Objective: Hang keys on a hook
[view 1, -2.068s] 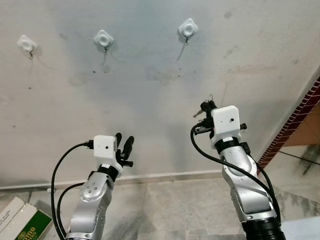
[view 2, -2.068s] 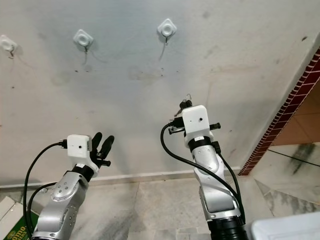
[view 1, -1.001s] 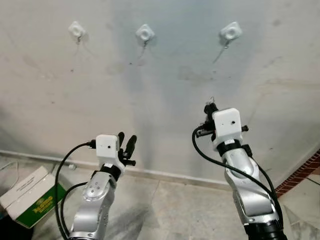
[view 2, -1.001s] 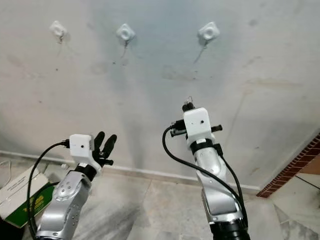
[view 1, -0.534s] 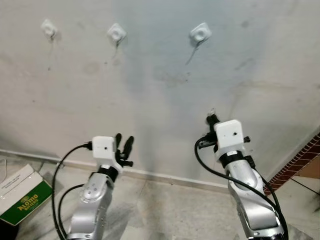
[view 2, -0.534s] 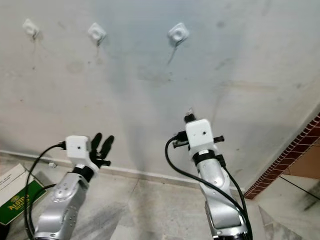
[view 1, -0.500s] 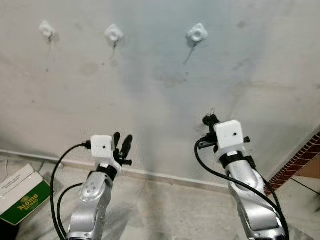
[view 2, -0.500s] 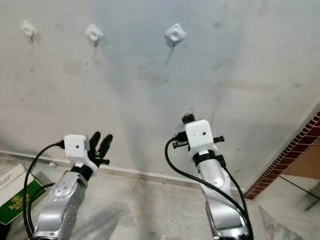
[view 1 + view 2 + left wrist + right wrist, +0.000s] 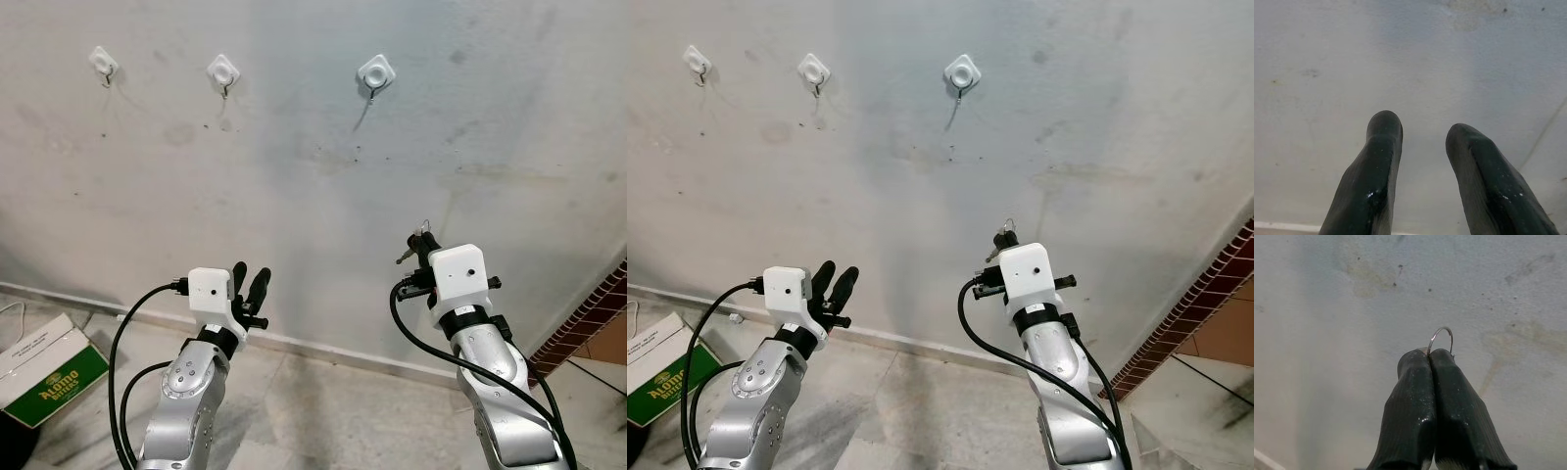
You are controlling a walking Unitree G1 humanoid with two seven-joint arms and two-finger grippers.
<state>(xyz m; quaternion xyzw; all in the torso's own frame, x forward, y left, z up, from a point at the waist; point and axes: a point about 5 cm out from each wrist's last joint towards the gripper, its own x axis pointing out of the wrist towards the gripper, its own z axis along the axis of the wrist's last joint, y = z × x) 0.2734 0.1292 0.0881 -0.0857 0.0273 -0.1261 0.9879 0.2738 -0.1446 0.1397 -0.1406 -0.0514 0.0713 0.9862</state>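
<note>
Right end effector pinches keys; left end effector parted, empty.

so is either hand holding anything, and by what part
The right hand is shut on the keys, pinching the key ring so that its loop sticks out past the fingertips. The left hand is open and holds nothing.

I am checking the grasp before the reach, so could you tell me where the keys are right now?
The keys are pinched in the right tool, held up on the robot's right before the wall, well below the rightmost hook; their ring pokes out above the fingertips.
</note>
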